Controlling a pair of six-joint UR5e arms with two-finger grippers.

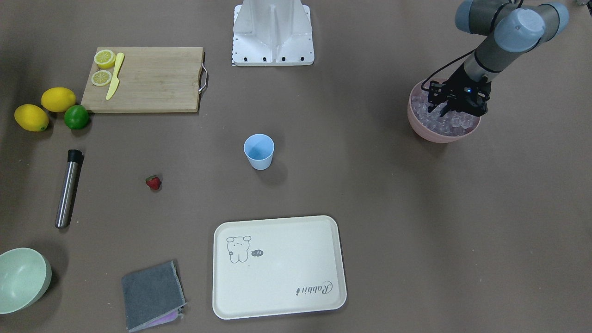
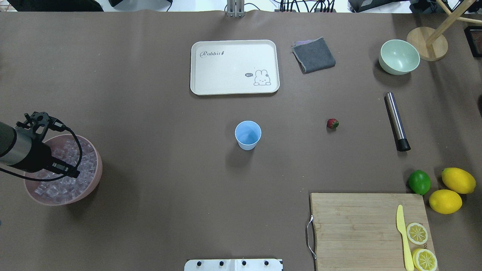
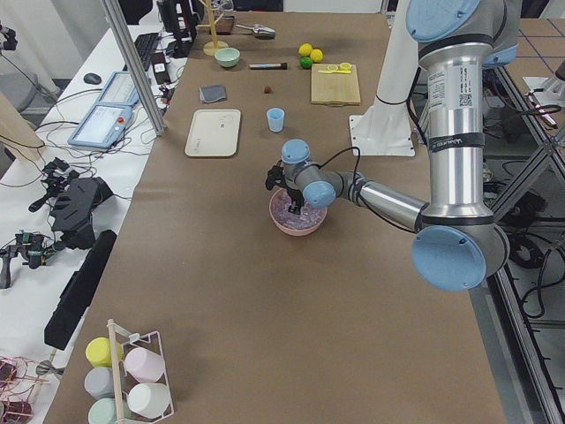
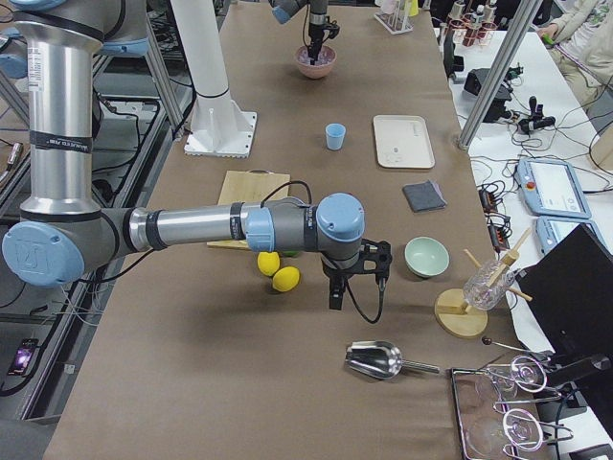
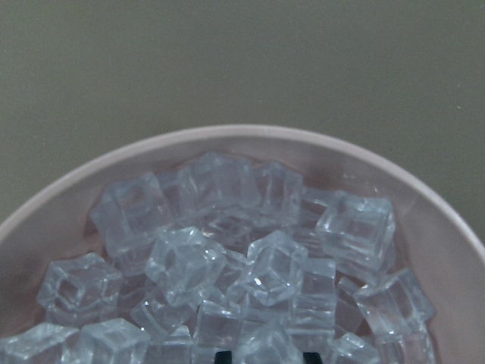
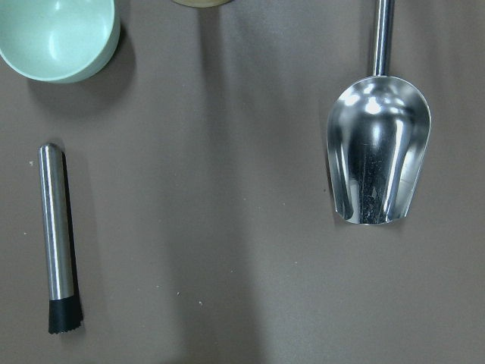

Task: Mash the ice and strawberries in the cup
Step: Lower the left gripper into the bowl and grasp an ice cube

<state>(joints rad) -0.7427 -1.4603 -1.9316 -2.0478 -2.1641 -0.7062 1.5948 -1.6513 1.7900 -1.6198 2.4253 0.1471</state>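
The left gripper (image 1: 443,110) is down in the pink bowl (image 1: 417,121) at the table's end on the robot's left, its tips among the ice (image 5: 258,273). From behind the robot, the claw shows below the wrist. The left wrist camera catches only two dark bits at its bottom edge with a cube between them, so I cannot tell whether the claw is spread or pinching. The right gripper (image 4: 336,299) shows only from the table's right end, small and dark, hanging over the table near the lemons (image 4: 279,271). Its fingers are spread open. Its own camera looks down on a steel muddler (image 6: 56,227), a metal scoop (image 6: 377,152) whose handle runs off the top edge, and a pale-green bowl (image 6: 57,38) cut off at the corner.

The ice is a heap of clear cubes with a faint lilac cast, piled close to the bowl's rim. The cup (image 1: 259,151) is light blue, tapered and upright near the table's middle, well apart from the bowl. The strawberry (image 1: 153,182) is small and red with a green cap. It lies on the bare table between the cup and the muddler, touching neither. A cream tray (image 1: 277,277) sits beyond the cup, on the far side from the robot.
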